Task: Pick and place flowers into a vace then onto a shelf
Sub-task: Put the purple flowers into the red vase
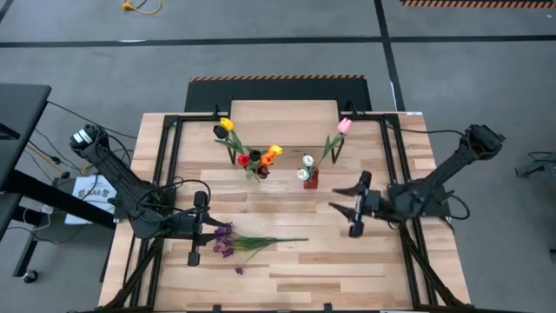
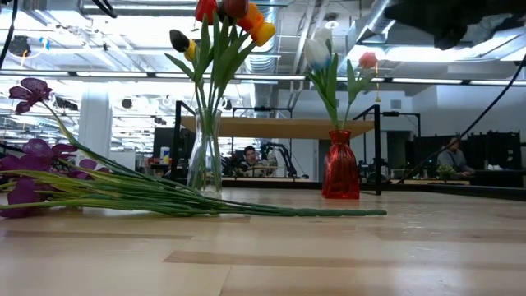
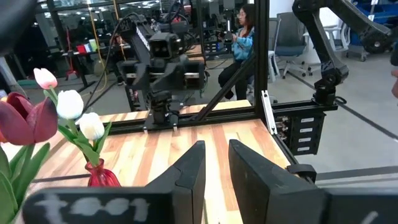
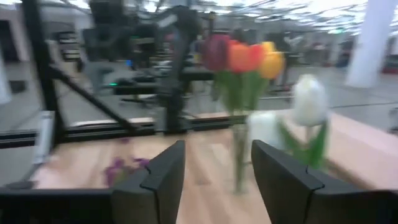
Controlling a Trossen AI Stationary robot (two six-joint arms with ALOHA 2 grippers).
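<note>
A clear vase with red, orange, yellow and dark tulips stands at mid-table. To its right stands a red vase with white and pink tulips. Purple sprigs lie flat on the planks, heads toward the left, stems toward the right. The shelf stands at the far edge behind the vases. My left gripper hovers just left of the sprigs, pointing level, its fingers a narrow gap apart around nothing. My right gripper hovers right of the red vase, open and holding nothing.
Black frame rails run along both sides of the table and behind it. Cables trail off the table's left edge. People sit in the room beyond the table.
</note>
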